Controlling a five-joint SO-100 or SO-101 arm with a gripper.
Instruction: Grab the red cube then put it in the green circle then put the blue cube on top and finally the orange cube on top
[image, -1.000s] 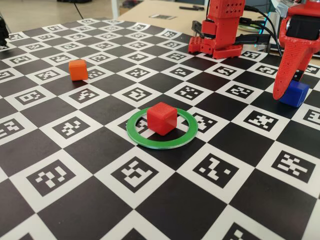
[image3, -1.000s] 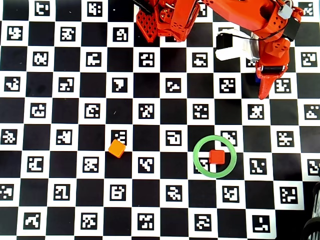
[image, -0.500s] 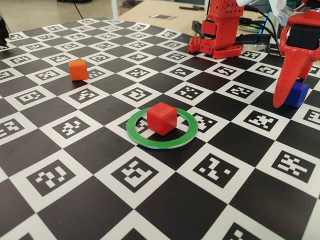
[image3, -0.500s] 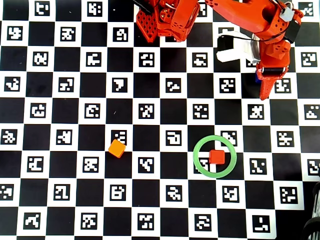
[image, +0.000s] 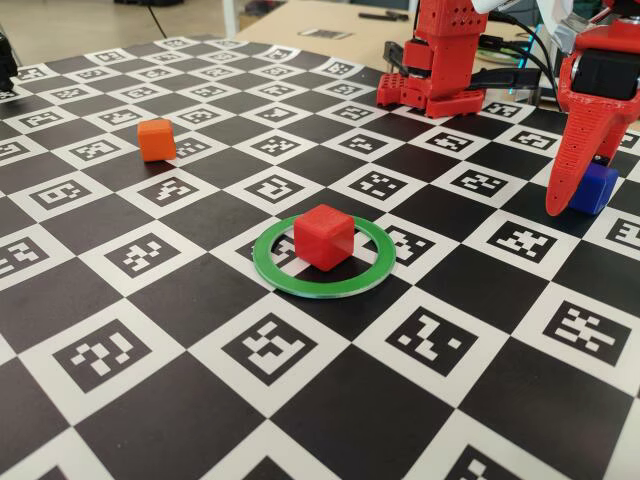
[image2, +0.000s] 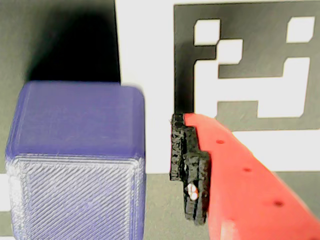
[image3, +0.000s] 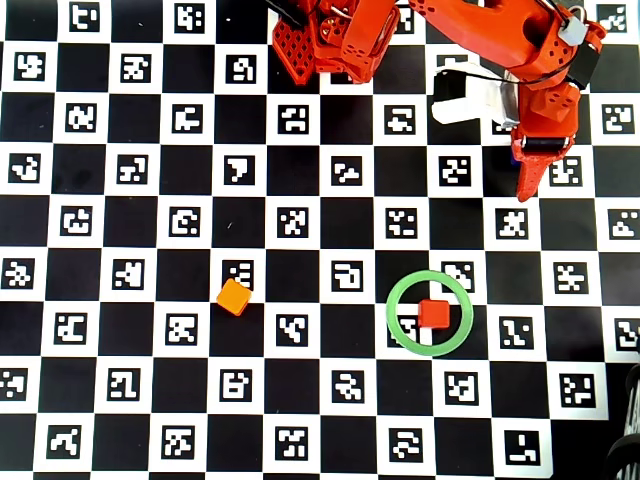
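The red cube (image: 323, 236) (image3: 433, 314) sits inside the green circle (image: 330, 290) (image3: 390, 313), near its middle in the overhead view. Far to the left, the orange cube (image: 156, 140) (image3: 233, 297) stands alone. At the right edge of the fixed view the blue cube (image: 598, 188) rests on the board. My gripper (image: 566, 200) (image3: 523, 185) is down over it, hiding most of it from above. In the wrist view the blue cube (image2: 75, 160) fills the left. One red finger (image2: 192, 170) with a black pad stands just right of it, a thin gap between them. The other finger is out of view.
The board is a black-and-white checker mat with printed markers. The arm's red base (image: 440, 60) (image3: 330, 40) stands at the back edge with cables beside it. A dark object (image3: 625, 455) pokes in at the bottom right corner of the overhead view.
The gripper has dropped a little lower beside the blue cube and shifted slightly toward the front. The cubes and ring have not moved.
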